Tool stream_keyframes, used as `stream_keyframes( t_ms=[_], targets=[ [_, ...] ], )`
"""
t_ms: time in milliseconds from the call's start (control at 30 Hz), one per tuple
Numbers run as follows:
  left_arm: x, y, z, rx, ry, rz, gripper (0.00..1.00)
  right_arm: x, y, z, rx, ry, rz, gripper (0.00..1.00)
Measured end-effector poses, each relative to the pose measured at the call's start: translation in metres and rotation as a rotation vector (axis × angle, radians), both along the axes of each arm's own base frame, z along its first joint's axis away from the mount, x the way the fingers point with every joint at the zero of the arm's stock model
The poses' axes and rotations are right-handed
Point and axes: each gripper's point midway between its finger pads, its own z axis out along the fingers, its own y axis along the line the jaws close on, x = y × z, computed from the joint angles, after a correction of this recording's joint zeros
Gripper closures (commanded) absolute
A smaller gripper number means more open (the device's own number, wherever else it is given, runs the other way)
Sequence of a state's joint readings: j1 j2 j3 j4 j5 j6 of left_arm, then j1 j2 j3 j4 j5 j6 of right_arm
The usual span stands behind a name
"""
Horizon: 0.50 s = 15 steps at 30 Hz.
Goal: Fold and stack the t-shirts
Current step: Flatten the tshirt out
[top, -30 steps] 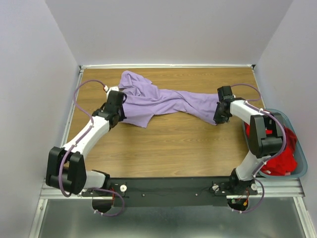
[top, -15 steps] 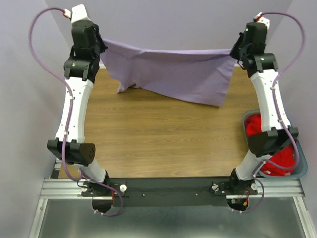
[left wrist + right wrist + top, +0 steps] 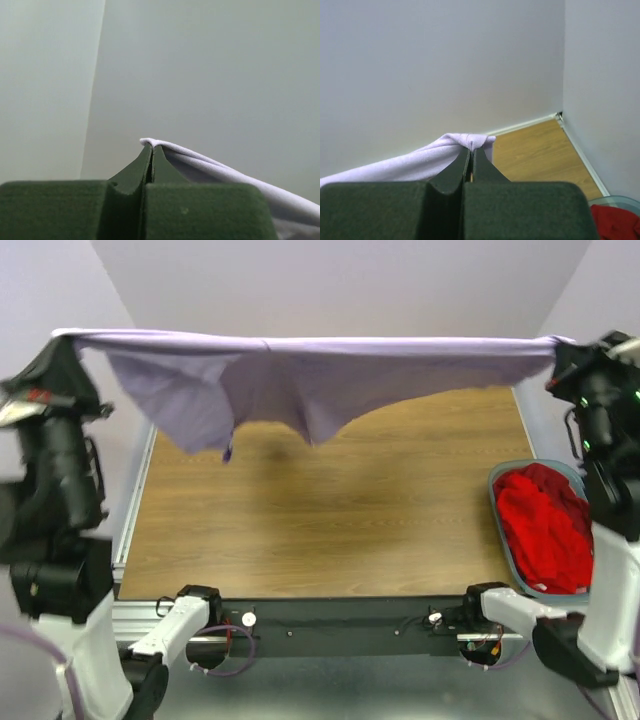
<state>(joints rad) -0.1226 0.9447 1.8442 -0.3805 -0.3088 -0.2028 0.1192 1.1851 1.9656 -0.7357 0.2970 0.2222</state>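
The lavender-purple t-shirt (image 3: 300,380) hangs stretched in the air across the whole table, high above the wood. My left gripper (image 3: 62,338) is shut on its left end, seen in the left wrist view (image 3: 151,146) with cloth (image 3: 225,172) trailing right. My right gripper (image 3: 562,343) is shut on its right end, seen in the right wrist view (image 3: 471,149) with cloth (image 3: 405,165) trailing left. The red t-shirt (image 3: 540,525) lies crumpled in the basket at the right; its edge shows in the right wrist view (image 3: 615,222).
The teal-grey plastic basket (image 3: 500,530) stands at the table's right edge. The wooden table (image 3: 330,510) lies under the hanging shirt. Plain walls close in at the back and both sides. The arm bases sit on the black rail (image 3: 330,625) at the near edge.
Both arms have risen and spread apart toward the camera, lifting the lavender shirt from the table's back and pulling it taut in the air.
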Motion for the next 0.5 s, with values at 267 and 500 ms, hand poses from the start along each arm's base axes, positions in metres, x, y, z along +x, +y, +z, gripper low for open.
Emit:
stream_keyframes(
  t_ms=[267,500],
  targets=[
    [-0.072,0.007,0.048,0.061,-0.193,0.020,1.00,-0.050,0.001,0.020,-0.014,-0.112,0.044,0.99],
    [0.035,-0.004,0.006,0.132,0.014,0.037,1.00,0.000,0.008,-0.021,-0.050,0.023,0.051,0.99]
  ],
)
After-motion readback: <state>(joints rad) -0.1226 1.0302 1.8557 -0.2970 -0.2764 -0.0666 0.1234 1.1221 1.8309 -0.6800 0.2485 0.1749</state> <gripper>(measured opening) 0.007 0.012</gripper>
